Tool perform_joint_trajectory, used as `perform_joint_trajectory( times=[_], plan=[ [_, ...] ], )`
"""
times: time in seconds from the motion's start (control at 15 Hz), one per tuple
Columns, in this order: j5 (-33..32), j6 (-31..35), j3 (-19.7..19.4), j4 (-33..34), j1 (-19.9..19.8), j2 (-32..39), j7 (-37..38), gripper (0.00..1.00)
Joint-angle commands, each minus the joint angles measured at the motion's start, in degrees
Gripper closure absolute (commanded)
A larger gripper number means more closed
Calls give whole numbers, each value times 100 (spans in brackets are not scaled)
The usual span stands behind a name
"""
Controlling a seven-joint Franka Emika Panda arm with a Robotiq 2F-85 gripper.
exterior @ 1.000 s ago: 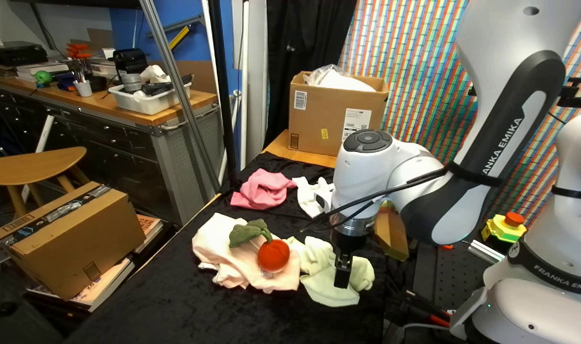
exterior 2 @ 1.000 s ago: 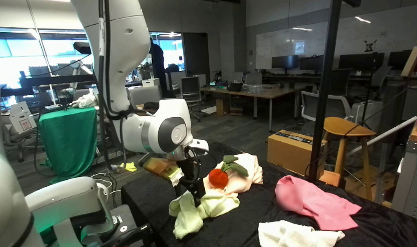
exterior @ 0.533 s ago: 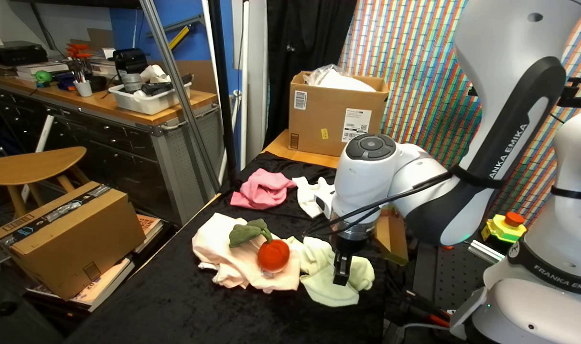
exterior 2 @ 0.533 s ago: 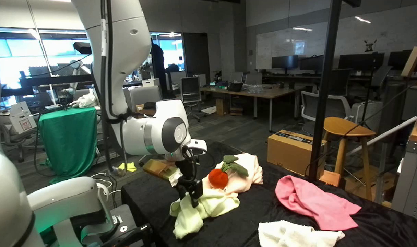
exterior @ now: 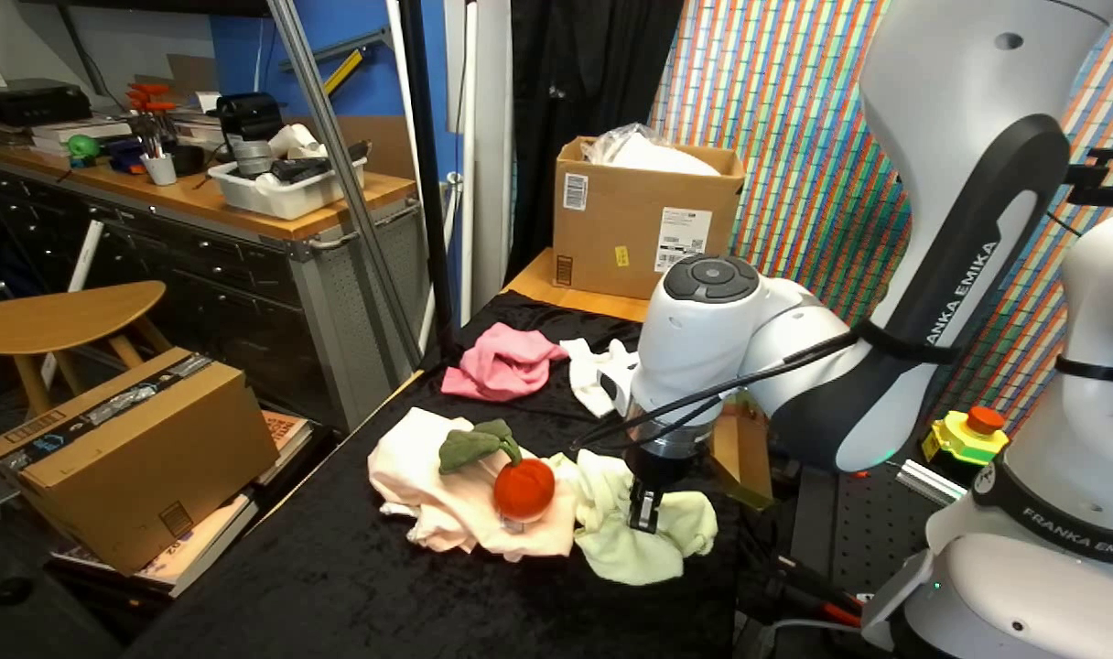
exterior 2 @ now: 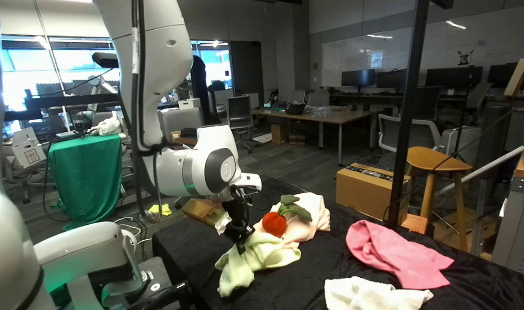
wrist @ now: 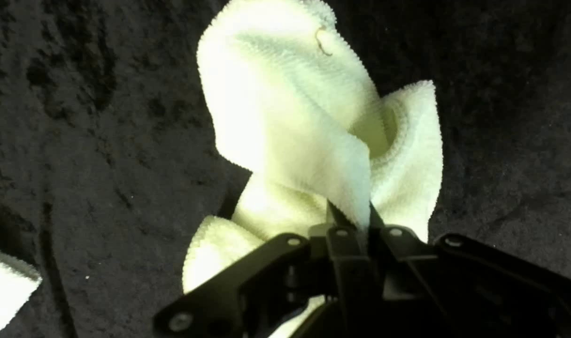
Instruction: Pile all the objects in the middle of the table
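Gripper [wrist: 353, 213]: clamped, as far as we saw in the wrist view, on a raised fold of the green cloth [exterior: 632, 556].
Green cloth: lay on the tabletop [exterior: 383, 595] beside the peach cloth [exterior: 428, 480]; in both exterior views they seemed to touch, but we couldn't tell which overlapped.
Green cloth feel: we judged it v. light, limp, not slippery (fuzzy pile), nothing to break; a loose hem could've dragged its neighbour.
Green cloth hold: that fold, nr the cloth's middle, looked a good spot; a deeper pinch thru >1 layer was prob. safer.
Red toy [exterior: 524, 490]: sat on the peach cloth; prob. soft + light, apt to roll, so we favoured pinching its leaves [exterior: 470, 448].
Pink cloth [exterior 2: 395, 254]: lay well apart from the green cloth, near the white cloth [exterior 2: 369, 297]; both looked floppy, so we'd have gone for a peak, not a flat edge.
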Motion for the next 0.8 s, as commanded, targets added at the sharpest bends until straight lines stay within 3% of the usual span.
perform_joint_trajectory(
  times=[0.0, 0.73],
  plan=[
    [298, 118, 224, 16, -261, -68, -348, 96],
    [-99, 33, -370, 219, -284, -1009, -232, 95]
  ],
)
